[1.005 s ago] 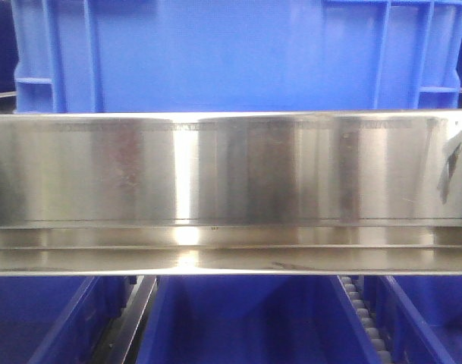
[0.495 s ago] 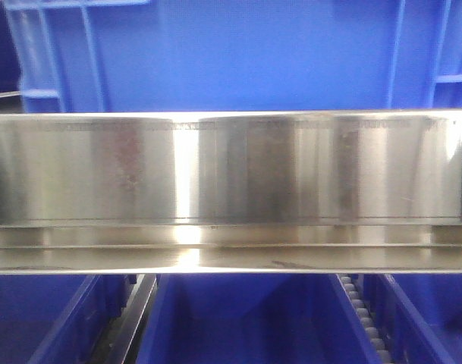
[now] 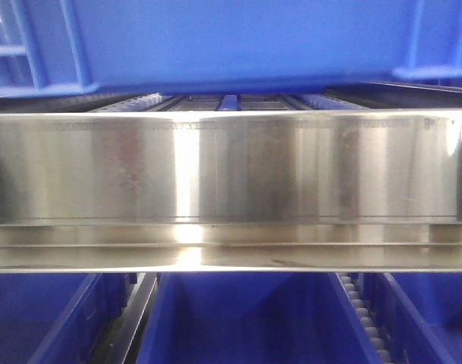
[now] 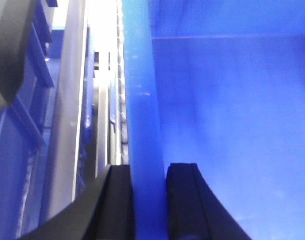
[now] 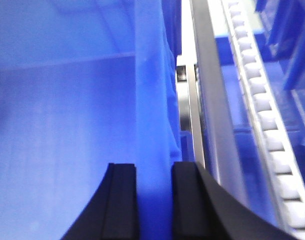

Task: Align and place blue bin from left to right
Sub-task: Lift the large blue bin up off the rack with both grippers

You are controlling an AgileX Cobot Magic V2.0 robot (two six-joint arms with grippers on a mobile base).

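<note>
The blue bin (image 3: 231, 42) fills the top of the front view, its underside raised above the roller rack behind the steel rail. In the left wrist view my left gripper (image 4: 148, 172) is shut on the blue bin's left wall rim (image 4: 139, 100), one black finger on each side. On the other side, my right gripper (image 5: 154, 172) is shut on the blue bin's right wall rim (image 5: 151, 100) in the same way. The bin's smooth inside (image 4: 232, 125) shows beside the left fingers. Neither arm appears in the front view.
A wide polished steel rail (image 3: 231, 189) crosses the front view. Below it lie several blue trays (image 3: 246, 318) divided by roller tracks (image 3: 363, 318). White rollers (image 5: 262, 110) and a steel frame (image 5: 207, 90) run along the bin's right side; a steel frame (image 4: 67, 125) lines its left.
The blue bin has risen in the front view: its bottom edge now hangs above the steel rail, uncovering the roller rack behind it.
</note>
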